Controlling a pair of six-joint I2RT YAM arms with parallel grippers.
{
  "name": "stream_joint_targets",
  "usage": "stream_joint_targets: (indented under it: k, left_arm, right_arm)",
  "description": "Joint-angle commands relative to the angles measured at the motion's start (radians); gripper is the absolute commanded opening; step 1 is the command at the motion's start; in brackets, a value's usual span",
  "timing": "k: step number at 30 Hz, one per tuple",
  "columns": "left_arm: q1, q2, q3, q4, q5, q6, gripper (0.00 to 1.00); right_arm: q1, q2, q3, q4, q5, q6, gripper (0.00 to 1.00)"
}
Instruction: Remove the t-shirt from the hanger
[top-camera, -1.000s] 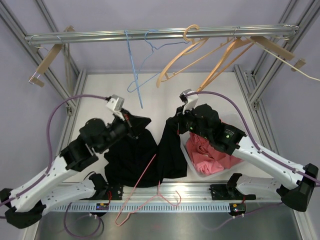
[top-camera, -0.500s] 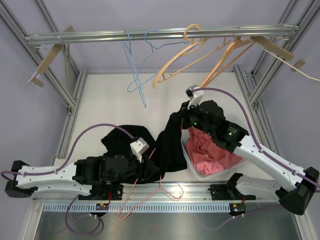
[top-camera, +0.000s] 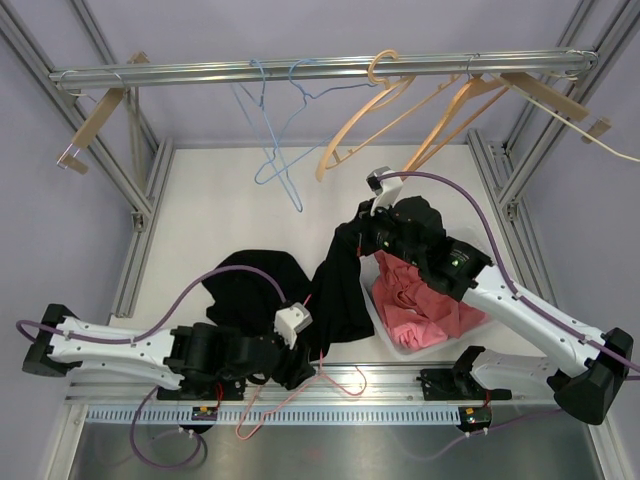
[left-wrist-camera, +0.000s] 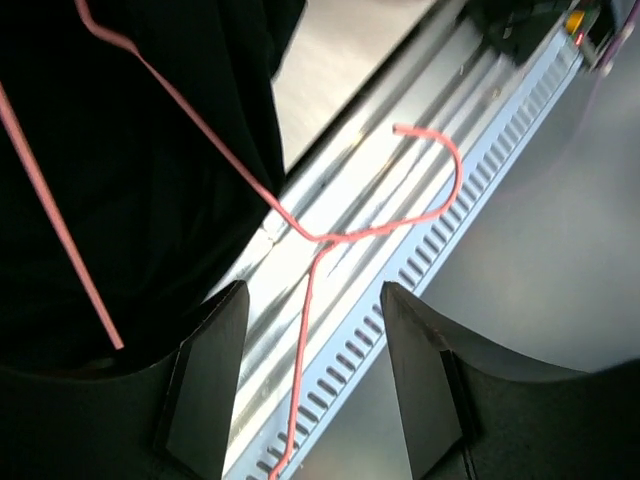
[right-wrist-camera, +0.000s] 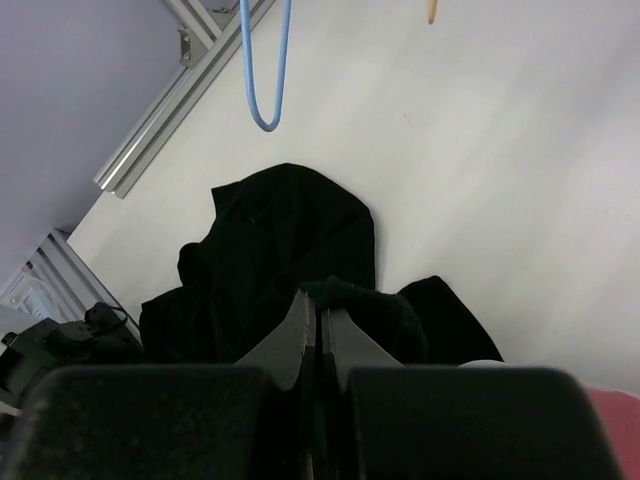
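The black t-shirt lies crumpled on the table, and one part rises to my right gripper. That gripper is shut on a fold of the black cloth. The pink wire hanger lies partly on the shirt, its hook over the metal front rail. My left gripper hangs low over that rail, open. The hanger's wire runs between its fingers without touching them. My left gripper sits at the shirt's near edge.
A clear bin of pink clothes stands right of the shirt, under my right arm. Blue wire hangers and wooden hangers dangle from the rail at the back. The slotted front rail borders the table.
My left gripper has let go of the shirt, opened, and swung down to the front rail over the hanger. The shirt's left part has sunk onto the table. The right gripper has kept its hold.
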Motion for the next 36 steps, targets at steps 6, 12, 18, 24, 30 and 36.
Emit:
stream_joint_targets:
  k: [6, 12, 18, 24, 30, 36]
  left_arm:
    - [-0.111, 0.168, -0.005, 0.033, 0.016, -0.105, 0.59]
    - [-0.122, 0.24, -0.019, 0.088, -0.01, -0.106, 0.57]
    - [-0.124, 0.335, -0.048, 0.232, 0.02, -0.063, 0.55]
    - [-0.124, 0.45, -0.044, 0.287, 0.029, -0.059, 0.45]
    - [-0.124, 0.412, -0.05, 0.283, -0.029, -0.059, 0.0]
    - [-0.124, 0.177, -0.028, 0.277, -0.087, -0.001, 0.0]
  right_arm:
    - [-0.014, -0.022, 0.03, 0.071, -0.032, 0.02, 0.0]
    - [-0.011, -0.046, -0.001, 0.088, -0.065, 0.042, 0.0]
    - [-0.011, -0.065, -0.021, 0.091, -0.077, 0.048, 0.0]
    - [-0.013, -0.085, -0.03, 0.088, -0.078, 0.05, 0.0]
    - [-0.011, -0.128, -0.032, 0.062, -0.078, 0.046, 0.0]
    - [-0.011, -0.2, -0.035, -0.028, -0.11, 0.046, 0.0]
